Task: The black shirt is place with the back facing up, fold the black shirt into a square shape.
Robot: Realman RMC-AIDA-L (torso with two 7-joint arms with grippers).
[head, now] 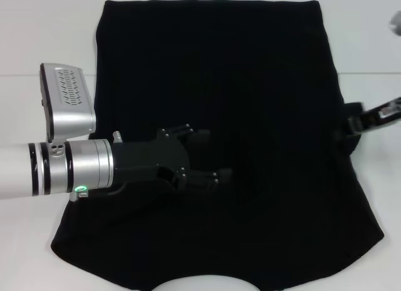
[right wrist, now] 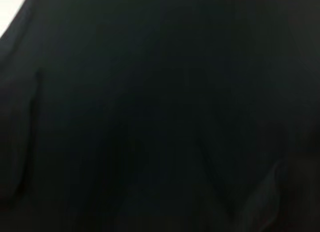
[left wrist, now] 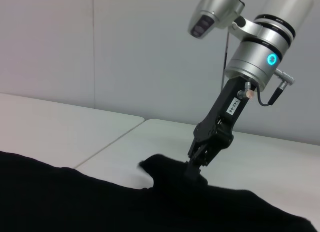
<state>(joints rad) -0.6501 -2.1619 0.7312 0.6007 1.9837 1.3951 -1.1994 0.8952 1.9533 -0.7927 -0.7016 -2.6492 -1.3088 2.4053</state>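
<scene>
- We see the black shirt (head: 250, 84) spread flat over the white tabletop (head: 44, 34), covering most of it in the head view; its straight hem lies at the far edge and the curved neckline sits at the near edge, closest to the robot's body.
- Our left pincer (head: 213, 156) reaches in from the left, over the middle of the shirt, its fingers (head: 199, 136) spread apart and holding nothing. Black on black — we cannot tell whether the fingertips touch the fabric or hang above it.
- Our right pincer (head: 348, 129) is at the shirt's right edge, about halfway along its length. In the left wrist view the right pincer (left wrist: 196, 164) comes down steeply from the silver arm and its fingers are pressed together on a small raised fold of the shirt's edge (left wrist: 160, 167), lifted a little off the tabletop (left wrist: 260, 152).
- The right wrist view is filled with dark shirt fabric (right wrist: 160, 112) very close to the lens, with only a sliver of pale surface in one corner.
- A seam between two tabletop panels (left wrist: 107, 144) runs under the shirt — it shows in the left wrist view.
</scene>
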